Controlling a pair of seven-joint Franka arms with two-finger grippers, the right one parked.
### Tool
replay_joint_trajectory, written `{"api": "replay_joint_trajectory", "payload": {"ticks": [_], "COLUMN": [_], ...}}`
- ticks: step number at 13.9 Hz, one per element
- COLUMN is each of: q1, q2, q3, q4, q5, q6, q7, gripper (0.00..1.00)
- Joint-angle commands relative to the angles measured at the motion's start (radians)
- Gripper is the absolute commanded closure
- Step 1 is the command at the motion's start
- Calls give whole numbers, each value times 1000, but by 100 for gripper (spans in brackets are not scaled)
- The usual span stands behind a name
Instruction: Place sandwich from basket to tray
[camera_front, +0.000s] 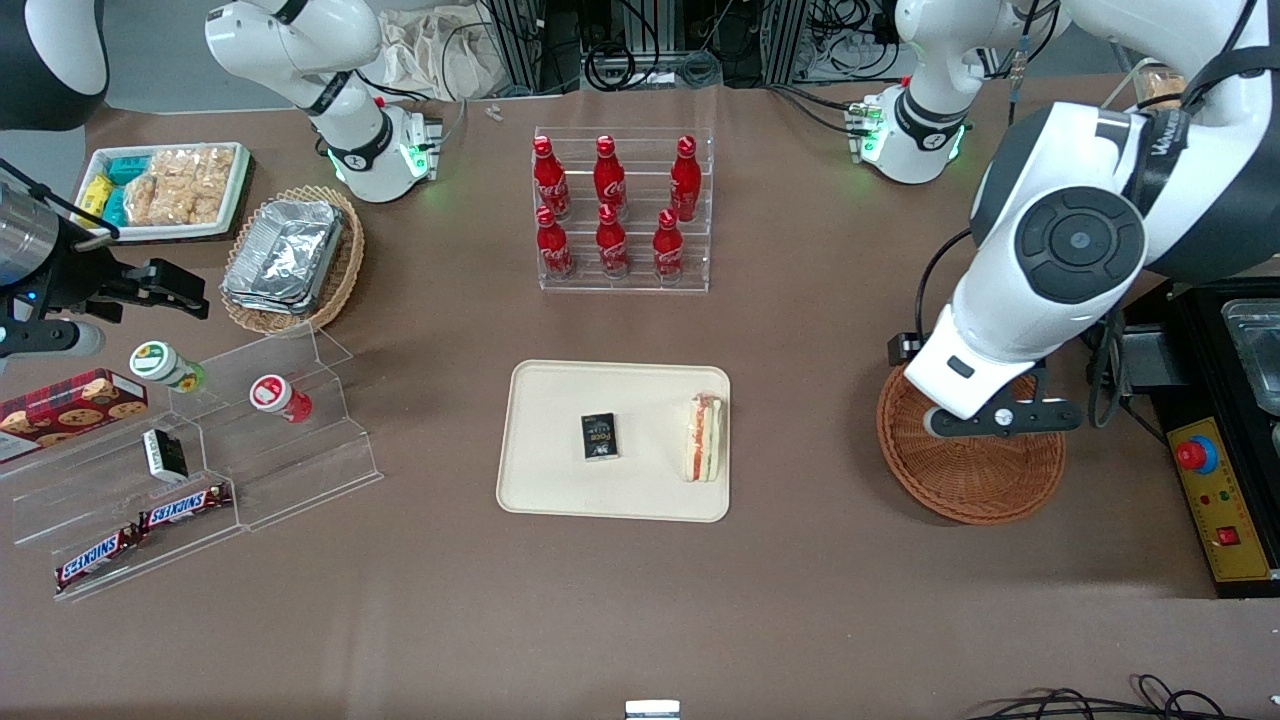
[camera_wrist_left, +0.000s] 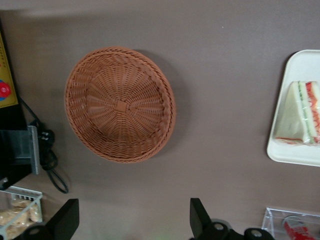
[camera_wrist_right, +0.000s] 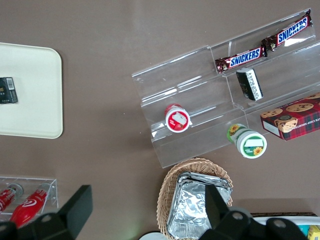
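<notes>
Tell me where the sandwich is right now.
The sandwich lies on the tray, at its edge toward the working arm's end, beside a small black box; the open hand hovers above the basket.

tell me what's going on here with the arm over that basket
The triangular wedge sandwich already lies on the cream rectangular tray, near its edge toward the working arm, beside a small black packet. The round reddish-brown wicker basket holds nothing. The left arm's gripper hangs above the basket, open and holding nothing. The transfer looks done.
</notes>
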Motion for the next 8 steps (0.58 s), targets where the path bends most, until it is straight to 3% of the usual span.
{"api": "replay_joint_trajectory", "payload": {"ticks": [1,5,8], "q1": [3,3,3], "q2": [-50,-95,-97], "q3": [57,175,235], "q4": [-41,-59,-62], "q5": [-19,-104,-126], "q6": [-6,-3,2], "q7": [104,253,313], "gripper": [1,1,1]}}
